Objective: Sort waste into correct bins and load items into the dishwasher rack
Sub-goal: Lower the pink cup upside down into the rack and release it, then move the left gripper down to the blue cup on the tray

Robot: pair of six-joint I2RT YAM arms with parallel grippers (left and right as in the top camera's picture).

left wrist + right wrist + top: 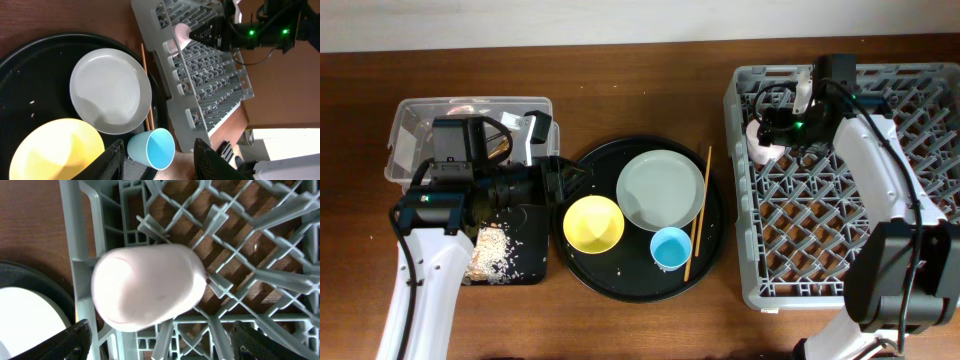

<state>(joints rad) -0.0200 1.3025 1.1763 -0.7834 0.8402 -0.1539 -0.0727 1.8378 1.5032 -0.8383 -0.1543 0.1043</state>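
Fingers (72, 342) of the right gripper (160, 335) stand spread wide and released, one on each side of the view, with nothing clamped between them. The left gripper (159, 147) also hangs with its fingers (112, 162) parted around an empty gap, holding nothing.

Directly under the right fingers lies the grey dishwasher rack (738, 200), its lattice of pegs filling the ground below and beyond them. The round black tray (620, 275) spreads out just past the left fingertips, whose tips hang over its near rim, and it sits between the two grippers. Behind the left fingers, partly under that wrist, is the clear plastic tub (410, 125); what it holds is mostly hidden by the arm. The shallow black tray (532, 250) lies behind and beside the left fingers, touching the round tray's edge.

On the round tray, the pale green plate (110, 90) rests ahead of the left fingers, near the tray's middle. The yellow bowl (55, 150) sits closest to those fingertips, just beside the plate. The pink cup (145, 287) lies on its side in the rack's corner cell, just ahead of the open right fingers and apart from both. The blue cup (670, 247) stands upright past the bowl, farther from the left fingers. The wooden chopsticks (698, 215) lie beyond the plate, along the tray's rack-side rim. Pale crumbs (490, 255) are scattered in the shallow black tray, behind the left fingers.
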